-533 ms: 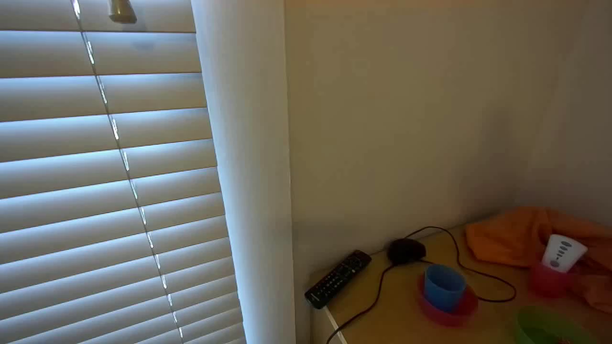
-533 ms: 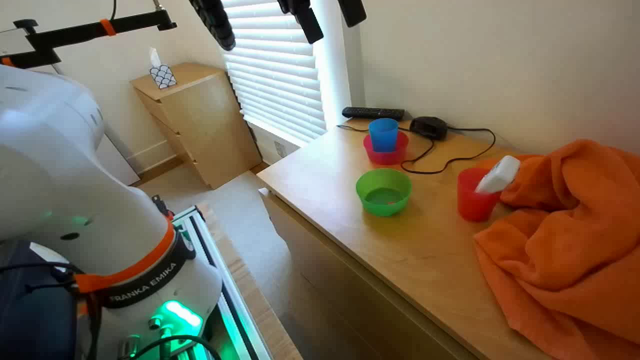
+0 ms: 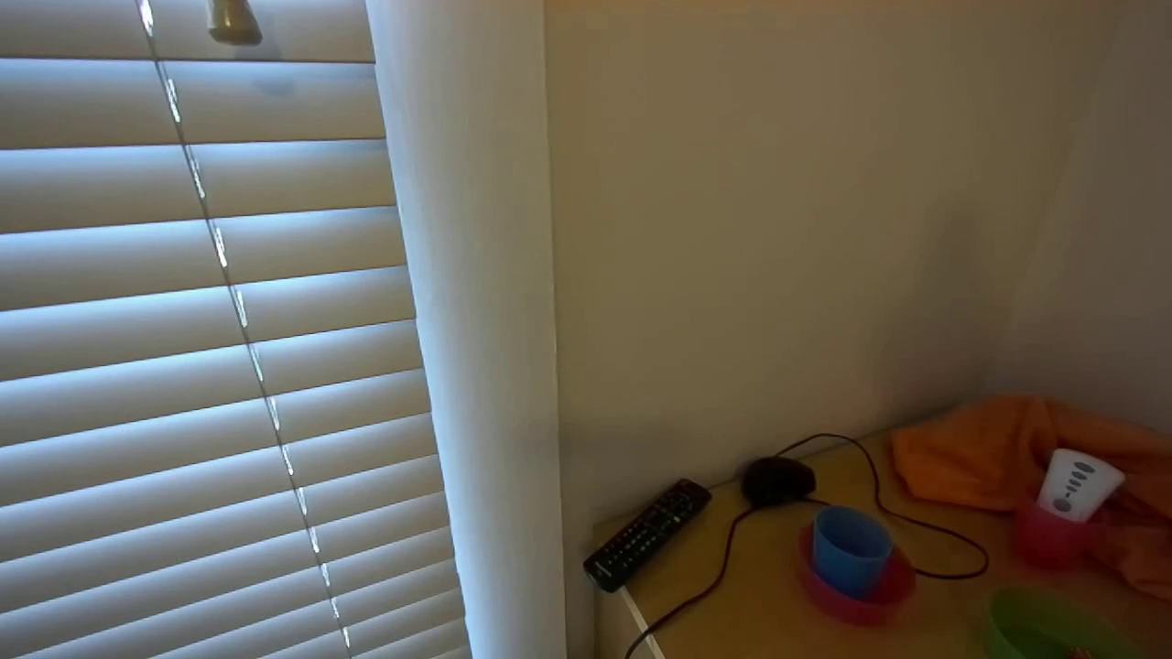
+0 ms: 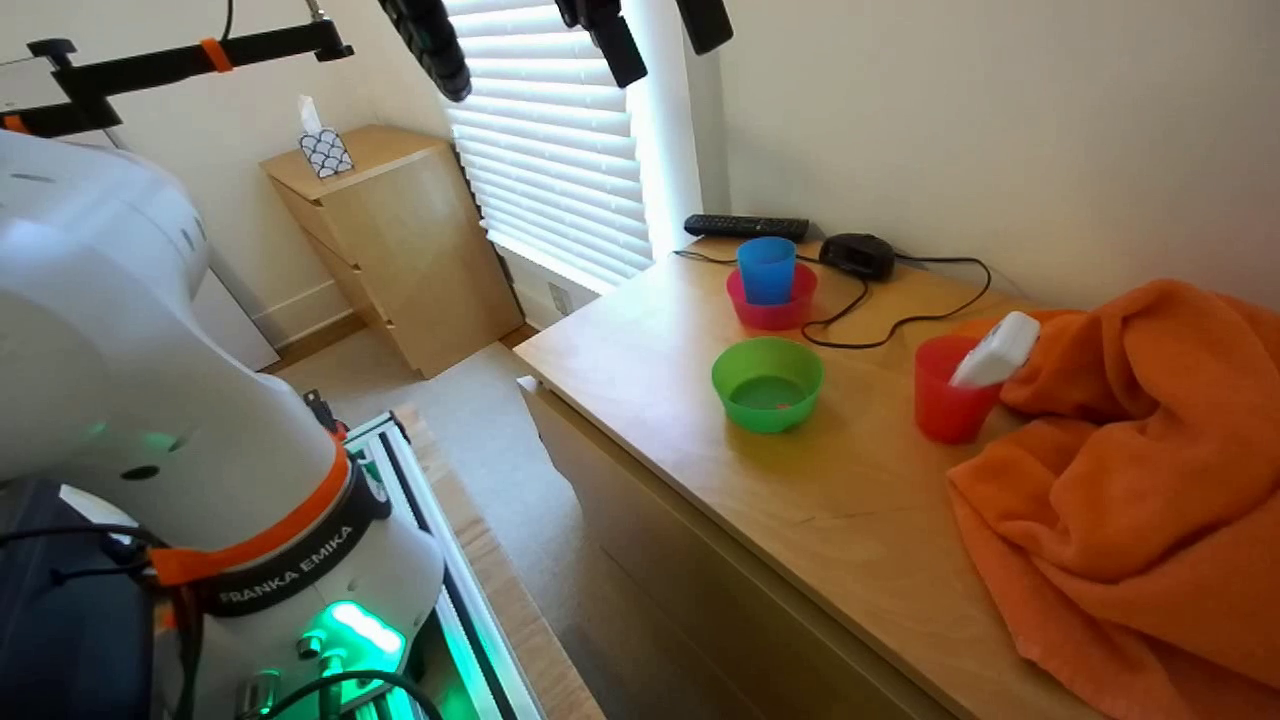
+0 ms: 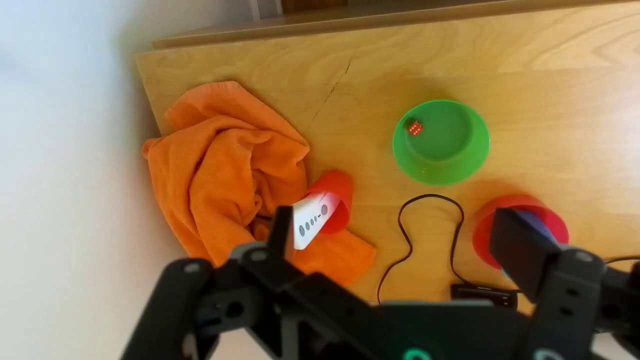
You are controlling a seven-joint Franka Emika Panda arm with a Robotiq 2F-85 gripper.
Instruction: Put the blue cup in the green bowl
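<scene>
Gripper (image 4: 667,42) above a wooden dresser top (image 4: 870,540), its fingers (image 5: 517,245) spread wide apart, blue cup (image 4: 768,275) seated inside a pink-red dish (image 4: 770,318), green bowl (image 4: 768,415) near that dish (a red die (image 5: 415,128) lies in the bowl), orange cloth (image 4: 1130,480) beside a red cup (image 4: 945,412).

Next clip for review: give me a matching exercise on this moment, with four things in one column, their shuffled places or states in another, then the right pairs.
Things
1. blue cup
2. red die
3. white remote
4. fingers

Places or states
A. tilted in the red cup
B. spread apart, holding nothing
C. sitting in the pink bowl
D. lying in the green bowl

Pairs: 1-C; 2-D; 3-A; 4-B
</scene>
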